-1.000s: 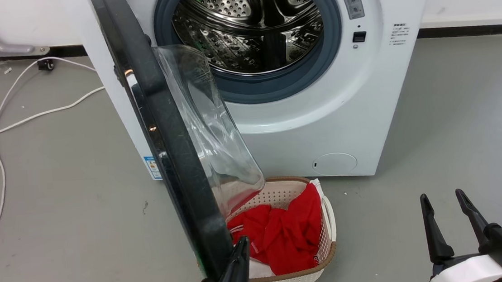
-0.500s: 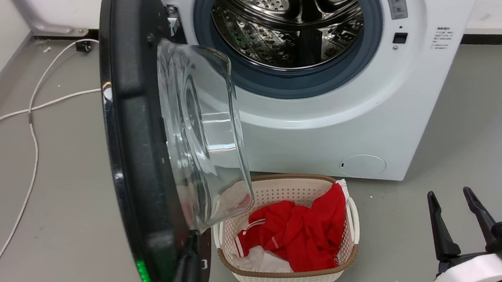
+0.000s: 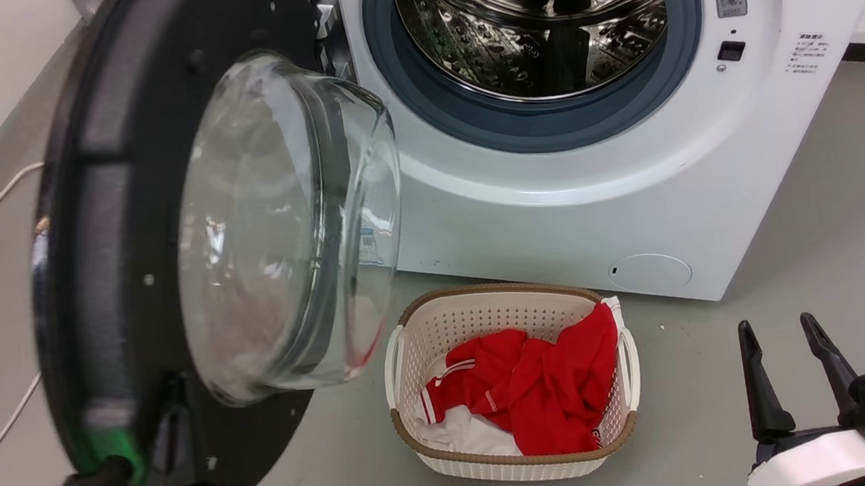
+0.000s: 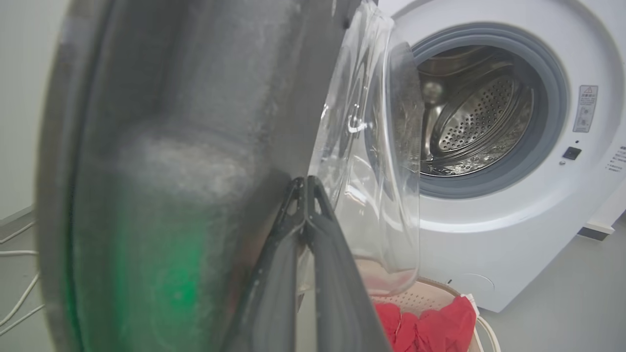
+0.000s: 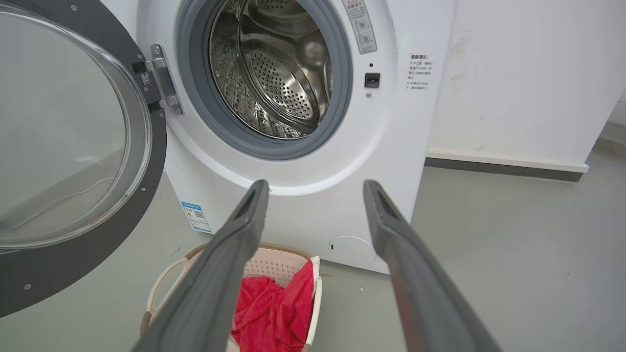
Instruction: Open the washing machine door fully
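While wide ajar, the washing machine door (image 3: 86,226), inner face against closed-up, empty left hand (image 4: 305,183); right hand (image 3: 775,322) spread, empty.

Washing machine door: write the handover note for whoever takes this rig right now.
Left tool: shut, tips together at the inner face of the washing machine door, near its lower rim; it seems to be pushing, not gripping.
Right tool: open, holding nothing, low at the right, apart from everything.
Washing machine: drum mouth uncovered. A basket of red clothes sits on the floor before it.
Done: door unlatched and wide open on its hinge.
Left: whether it is at its stop cannot be told; probably push it further, then pull the left tool clear.
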You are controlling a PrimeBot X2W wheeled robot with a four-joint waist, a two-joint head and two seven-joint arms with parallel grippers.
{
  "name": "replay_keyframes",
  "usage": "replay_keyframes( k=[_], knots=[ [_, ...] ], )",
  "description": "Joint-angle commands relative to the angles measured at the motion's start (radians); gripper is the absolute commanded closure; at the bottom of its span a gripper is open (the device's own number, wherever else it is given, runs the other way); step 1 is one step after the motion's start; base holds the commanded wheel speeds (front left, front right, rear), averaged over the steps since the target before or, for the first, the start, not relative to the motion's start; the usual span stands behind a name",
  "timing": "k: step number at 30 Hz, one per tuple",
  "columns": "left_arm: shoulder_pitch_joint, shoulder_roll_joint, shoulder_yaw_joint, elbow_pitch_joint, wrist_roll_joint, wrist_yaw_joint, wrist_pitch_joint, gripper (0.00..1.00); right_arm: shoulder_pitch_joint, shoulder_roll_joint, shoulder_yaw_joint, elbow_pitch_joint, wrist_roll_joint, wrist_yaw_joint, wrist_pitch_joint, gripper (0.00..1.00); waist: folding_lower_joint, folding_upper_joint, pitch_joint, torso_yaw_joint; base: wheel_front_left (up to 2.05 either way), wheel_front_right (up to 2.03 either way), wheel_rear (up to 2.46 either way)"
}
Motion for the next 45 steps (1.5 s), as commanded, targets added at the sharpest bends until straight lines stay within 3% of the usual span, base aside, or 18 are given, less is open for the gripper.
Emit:
replay_keyframes(
  k=[1,14,28,36,45],
  knots=[
    [-0.021,0.017,0.035,0.020,-0.012,0.000,-0.011,1.00,-0.014,0.002,0.001,0.000,-0.004,-0.001,-0.002,0.00,0.0000,0.0000,0.005,-0.004,0.00,0.00,0.00],
    [-0.087,0.100,0.212,0.189,-0.083,-0.044,-0.041,1.00,-0.033,0.002,-0.003,0.007,-0.005,-0.001,-0.002,0.00,0.0000,0.0000,0.042,-0.043,0.00,0.00,0.00],
    [-0.206,0.177,0.379,0.413,-0.103,-0.158,-0.050,1.00,-0.056,0.002,-0.010,0.005,-0.019,-0.001,-0.002,0.00,0.0000,0.0000,0.074,-0.072,0.00,0.00,0.00],
    [-0.237,0.167,0.420,0.480,-0.070,-0.197,-0.048,1.00,-0.059,0.002,0.001,0.013,-0.015,-0.001,-0.002,0.00,0.0000,0.0000,0.072,-0.076,0.00,0.00,0.00],
    [-0.133,0.074,0.444,0.379,0.014,-0.176,-0.048,1.00,-0.028,0.002,-0.004,0.031,0.002,-0.001,-0.002,0.00,0.0000,0.0000,0.017,-0.075,0.00,0.00,0.00]
  ],
)
